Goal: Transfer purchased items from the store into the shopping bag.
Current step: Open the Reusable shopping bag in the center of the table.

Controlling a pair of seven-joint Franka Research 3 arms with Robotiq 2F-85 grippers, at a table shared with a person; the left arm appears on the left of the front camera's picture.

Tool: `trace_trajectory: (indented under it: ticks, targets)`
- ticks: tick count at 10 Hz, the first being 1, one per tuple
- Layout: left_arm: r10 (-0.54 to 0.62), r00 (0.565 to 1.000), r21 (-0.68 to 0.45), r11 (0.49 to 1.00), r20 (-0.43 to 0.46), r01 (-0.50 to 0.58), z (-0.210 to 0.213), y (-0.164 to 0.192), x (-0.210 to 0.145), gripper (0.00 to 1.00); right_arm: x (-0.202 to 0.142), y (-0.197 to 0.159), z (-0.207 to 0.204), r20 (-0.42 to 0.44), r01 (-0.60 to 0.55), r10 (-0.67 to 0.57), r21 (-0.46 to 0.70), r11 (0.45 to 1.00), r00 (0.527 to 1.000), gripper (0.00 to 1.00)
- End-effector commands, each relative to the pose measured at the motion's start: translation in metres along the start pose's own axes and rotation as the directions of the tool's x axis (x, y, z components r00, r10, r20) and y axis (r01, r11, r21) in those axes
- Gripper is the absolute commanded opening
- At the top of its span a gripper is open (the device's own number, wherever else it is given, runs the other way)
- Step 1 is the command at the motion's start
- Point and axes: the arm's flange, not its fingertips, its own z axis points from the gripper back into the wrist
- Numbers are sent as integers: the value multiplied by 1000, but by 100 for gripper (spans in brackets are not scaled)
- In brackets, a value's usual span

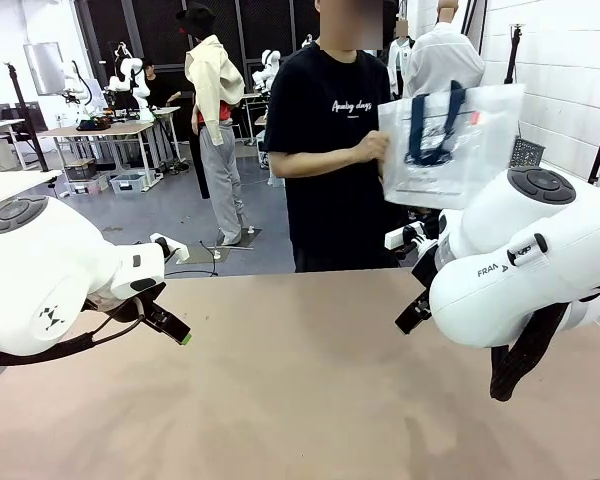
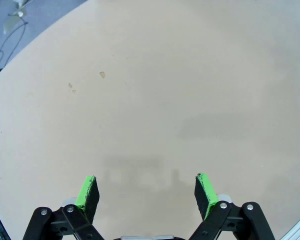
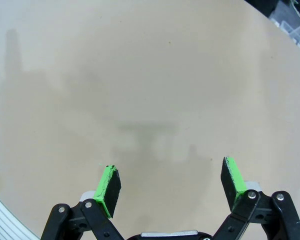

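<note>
My left gripper (image 2: 146, 192) and right gripper (image 3: 170, 187) gape empty over the tabletop (image 1: 300, 400). Beyond its far edge a person (image 1: 325, 160) holds the shopping bag (image 1: 450, 145) (translucent).

Person's hand (image 1: 372, 148) grips the shopping bag (image 1: 450, 150); it hangs upright beyond the table (image 1: 300, 390).

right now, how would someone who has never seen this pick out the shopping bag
Look across the tan table to the person in a black t-shirt standing at its far side. The person's hand holds up a translucent clear plastic tote bag at chest height. Its navy blue handles set it apart from the white wall behind it.
</note>
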Motion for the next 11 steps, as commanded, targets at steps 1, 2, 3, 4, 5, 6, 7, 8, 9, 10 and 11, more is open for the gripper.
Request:
trace_trajectory:
  ticks: [1,2,3,4,5,6,7,8,9,10,11]
  targets:
    - [1,1000,1,1000,0,-1,0,1,0,100,0,1,0,-1,-2,2,-1,1000,1000,100]
    - [1,1000,1,1000,0,-1,0,1,0,100,0,1,0,-1,-2,2,-1,1000,1000,100]
    - [1,1000,1,1000,0,-1,0,1,0,100,0,1,0,-1,-2,2,-1,1000,1000,100]
    - [1,1000,1,1000,0,-1,0,1,0,100,0,1,0,-1,-2,2,-1,1000,1000,100]
    - [1,1000,1,1000,0,-1,0,1,0,100,0,1,0,-1,-2,2,-1,1000,1000,100]
    - [1,1000,1,1000,0,-1,0,1,0,100,0,1,0,-1,-2,2,-1,1000,1000,100]
    - [1,1000,1,1000,0,-1,0,1,0,100,0,1,0,-1,-2,2,-1,1000,1000,100]
    - [1,1000,1,1000,0,-1,0,1,0,100,0,1,0,-1,-2,2,-1,1000,1000,100]
    - [1,1000,1,1000,0,-1,0,1,0,100,0,1,0,-1,-2,2,-1,1000,1000,100]
    - [1,1000,1,1000,0,-1,0,1,0,100,0,1,0,-1,-2,2,-1,1000,1000,100]
    - [1,1000,1,1000,0,-1,0,1,0,100,0,1,0,-1,-2,2,-1,1000,1000,100]
